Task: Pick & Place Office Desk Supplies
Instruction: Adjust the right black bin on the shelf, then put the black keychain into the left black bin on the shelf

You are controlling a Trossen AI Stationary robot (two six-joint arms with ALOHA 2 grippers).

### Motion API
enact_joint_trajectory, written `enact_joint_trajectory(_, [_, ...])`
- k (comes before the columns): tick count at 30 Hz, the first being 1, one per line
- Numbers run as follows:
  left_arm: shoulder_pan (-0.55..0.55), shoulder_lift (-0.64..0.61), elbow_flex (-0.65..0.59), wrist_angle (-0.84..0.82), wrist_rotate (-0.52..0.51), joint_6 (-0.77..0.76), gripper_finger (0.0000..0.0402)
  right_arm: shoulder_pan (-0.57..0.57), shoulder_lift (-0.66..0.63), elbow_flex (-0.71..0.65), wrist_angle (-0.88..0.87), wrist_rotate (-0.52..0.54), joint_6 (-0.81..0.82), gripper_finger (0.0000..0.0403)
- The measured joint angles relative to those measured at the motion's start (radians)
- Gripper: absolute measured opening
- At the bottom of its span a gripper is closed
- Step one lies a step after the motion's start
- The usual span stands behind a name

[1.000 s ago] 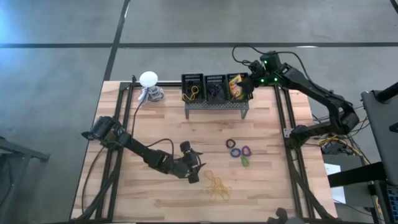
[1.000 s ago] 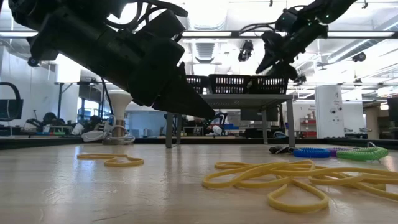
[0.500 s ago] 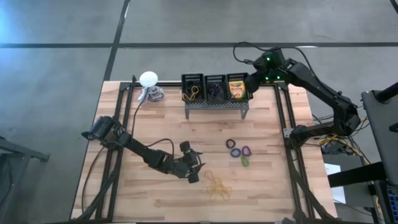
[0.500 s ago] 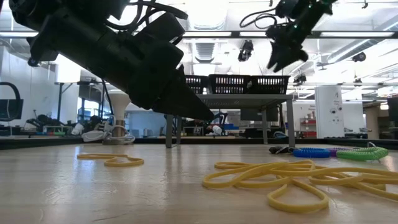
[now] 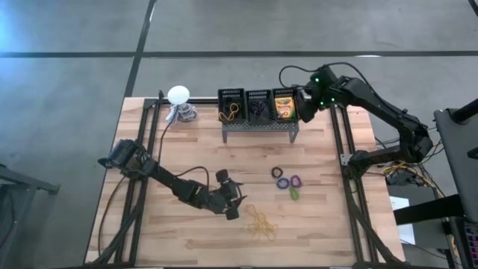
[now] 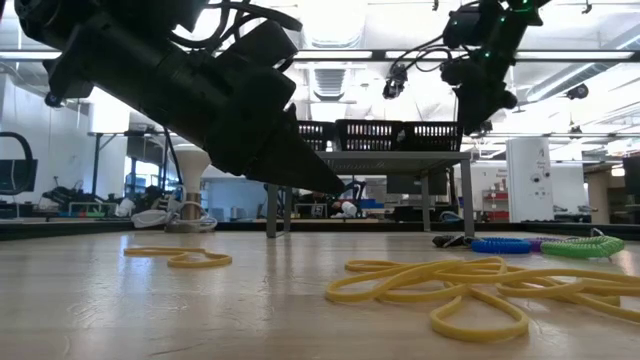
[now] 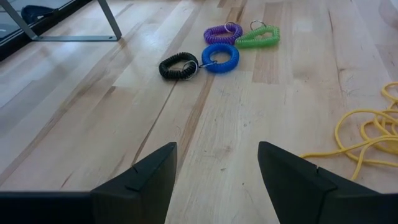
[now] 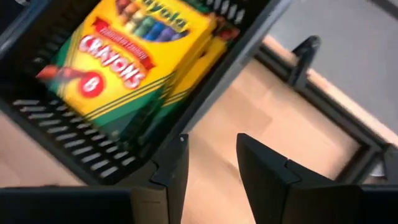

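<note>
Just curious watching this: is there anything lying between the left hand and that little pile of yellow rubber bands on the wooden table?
Nothing visible. The open left hand hovers beside the yellow rubber bands, with only bare wooden table between them.

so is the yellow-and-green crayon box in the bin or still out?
In. The yellow-and-green crayon box lies inside the black mesh bin; the right pincer is empty beside it.

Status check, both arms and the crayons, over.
Right gripper empty, fingers apart, beside the stand's right bin. Crayon boxes lying in that bin. Left gripper open, low over the table by the yellow rubber bands. Nothing in the way.
</note>
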Motion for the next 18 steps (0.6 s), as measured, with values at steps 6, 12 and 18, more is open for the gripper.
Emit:
enact_joint_trajectory(6, [0.0, 0.0, 0.0, 0.0, 0.0, 0.0, 0.0227, 0.036, -0.006, -0.002, -0.003, -0.033, 0.003, 0.0123])
enact_joint_trajectory(12, [0.0, 0.0, 0.0, 0.0, 0.0, 0.0, 0.0227, 0.042, -0.017, 0.009, -0.034, -0.02, 0.017, 0.0125])
enact_joint_trajectory(18, [0.0, 0.0, 0.0, -0.001, 0.0, -0.001, 0.0227, 0.086, -0.087, 0.028, -0.082, 0.1, 0.025, 0.0115])
